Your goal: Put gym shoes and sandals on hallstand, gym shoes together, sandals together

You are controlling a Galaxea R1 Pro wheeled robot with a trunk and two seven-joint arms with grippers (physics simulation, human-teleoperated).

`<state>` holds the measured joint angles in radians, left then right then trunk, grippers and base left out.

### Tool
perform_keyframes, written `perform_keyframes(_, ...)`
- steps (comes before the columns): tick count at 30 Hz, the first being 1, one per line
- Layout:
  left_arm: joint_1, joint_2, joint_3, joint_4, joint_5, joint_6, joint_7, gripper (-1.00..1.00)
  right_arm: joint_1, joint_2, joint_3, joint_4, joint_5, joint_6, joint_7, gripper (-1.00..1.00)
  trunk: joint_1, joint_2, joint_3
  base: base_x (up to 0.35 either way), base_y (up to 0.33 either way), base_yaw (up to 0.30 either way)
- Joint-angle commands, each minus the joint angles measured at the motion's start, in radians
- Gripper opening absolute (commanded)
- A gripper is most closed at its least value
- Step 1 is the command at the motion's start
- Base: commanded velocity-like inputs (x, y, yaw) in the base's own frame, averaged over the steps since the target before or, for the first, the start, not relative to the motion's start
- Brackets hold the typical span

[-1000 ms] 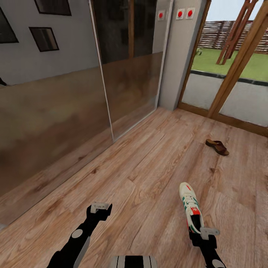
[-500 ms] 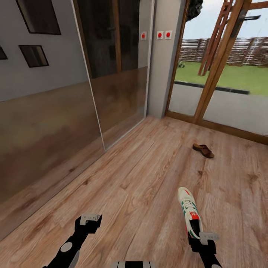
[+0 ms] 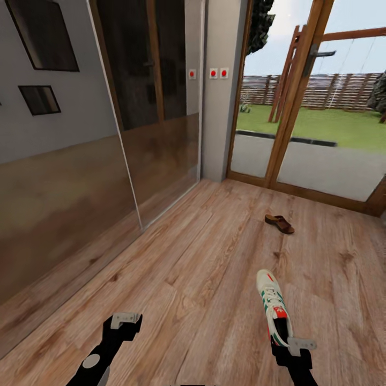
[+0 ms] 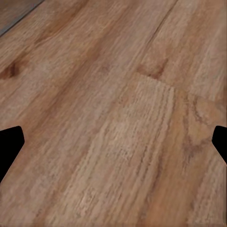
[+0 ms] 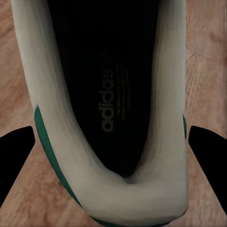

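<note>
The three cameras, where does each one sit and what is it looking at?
Head view: up on the robot's head, looking down the corridor floor toward a sandal; both arms show.
Left wrist view: by the left end effector, facing bare floor.
Right wrist view: by the right end effector, facing into the gym shoe.
Shared: that shoe also shows from the head.

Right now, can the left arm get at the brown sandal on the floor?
Probably not. The sandal lies far ahead near the glass door, toward the right, while the left gripper hangs open over bare floor close to the robot. Nothing blocks the way; it simply looks too far without driving closer.
</note>
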<state>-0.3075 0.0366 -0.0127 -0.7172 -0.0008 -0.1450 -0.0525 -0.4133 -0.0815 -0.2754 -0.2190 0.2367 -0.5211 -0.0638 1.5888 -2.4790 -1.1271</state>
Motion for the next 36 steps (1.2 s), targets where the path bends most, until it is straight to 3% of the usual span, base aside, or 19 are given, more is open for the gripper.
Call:
perform_keyframes(1,0.005,0.000,-0.001,0.004,0.001,-0.004,0.007,1.00,0.000,0.000,-0.004,0.003,0.010,-0.010,-0.005,-1.00,-0.004,0.007,0.004,0.000,0.000,-0.123)
perform_keyframes(15,0.058,-0.001,0.003,0.051,0.013,-0.031,0.046,1.00,0.001,-0.001,-0.004,0.007,0.010,-0.023,-0.005,-1.00,-0.058,0.105,0.069,0.000,0.000,-0.073)
perform_keyframes(23,0.063,0.001,0.059,0.159,0.013,-0.152,0.047,1.00,0.001,0.002,-0.003,0.009,0.011,-0.022,-0.004,-1.00,-0.088,0.161,0.107,0.000,0.000,-0.006)
perform_keyframes(36,0.064,0.003,0.123,0.204,0.011,-0.184,0.045,1.00,0.001,0.008,-0.002,0.055,0.012,-0.022,-0.003,-1.00,-0.138,0.252,0.167,0.000,0.000,0.000)
